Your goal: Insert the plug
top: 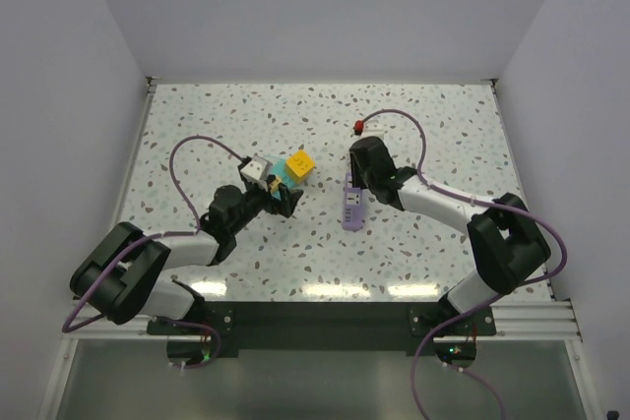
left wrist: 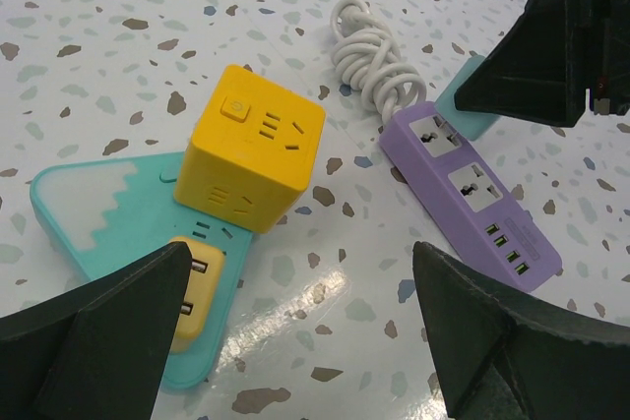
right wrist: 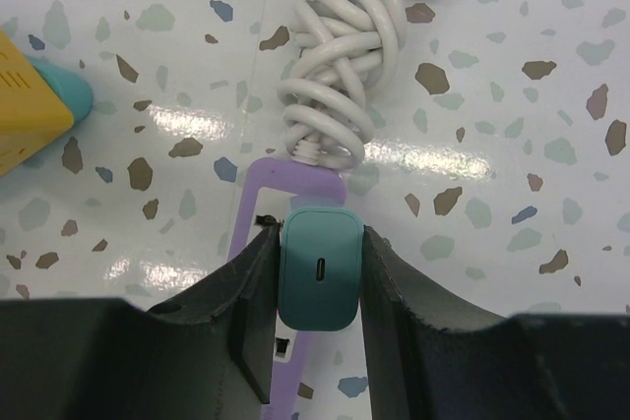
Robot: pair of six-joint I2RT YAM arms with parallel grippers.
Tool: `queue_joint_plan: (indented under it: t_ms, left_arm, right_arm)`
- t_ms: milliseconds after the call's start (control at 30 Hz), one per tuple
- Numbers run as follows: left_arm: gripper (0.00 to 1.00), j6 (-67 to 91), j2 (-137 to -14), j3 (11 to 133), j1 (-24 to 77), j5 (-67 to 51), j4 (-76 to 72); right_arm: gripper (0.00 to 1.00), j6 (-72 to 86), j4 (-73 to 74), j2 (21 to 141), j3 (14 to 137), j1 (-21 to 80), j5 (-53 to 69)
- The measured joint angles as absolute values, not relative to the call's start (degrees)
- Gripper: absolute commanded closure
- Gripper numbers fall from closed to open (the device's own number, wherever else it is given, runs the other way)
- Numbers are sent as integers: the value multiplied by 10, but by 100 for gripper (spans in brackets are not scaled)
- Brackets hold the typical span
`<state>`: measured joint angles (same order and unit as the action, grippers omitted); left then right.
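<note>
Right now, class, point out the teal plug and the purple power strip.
teal plug [right wrist: 317, 280], right wrist view, its end face.
purple power strip [left wrist: 458, 160], left wrist view, top face between sockets.

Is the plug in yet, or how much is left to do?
Not yet. Done: the right gripper grips the teal plug. Happening now: it holds the plug over the purple power strip. Left to do: pushing it in; both sockets look empty.

text: none legible | cube [left wrist: 258, 145]: small mark on its top button, too small to read | strip [left wrist: 472, 194], right of cube: faint line of print beside the usb ports at its end farthest from the cube, blurred, unreadable
</note>
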<state>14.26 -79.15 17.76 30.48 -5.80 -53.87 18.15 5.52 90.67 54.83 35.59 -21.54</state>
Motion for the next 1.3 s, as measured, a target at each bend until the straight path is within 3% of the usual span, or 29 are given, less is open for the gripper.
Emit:
queue_joint_plan:
  t_ms: [1300]
  left_arm:
    - [0,144,-791,178,305,-72,-535]
  right_arm:
    - [100,190,51,928,556,376,-247]
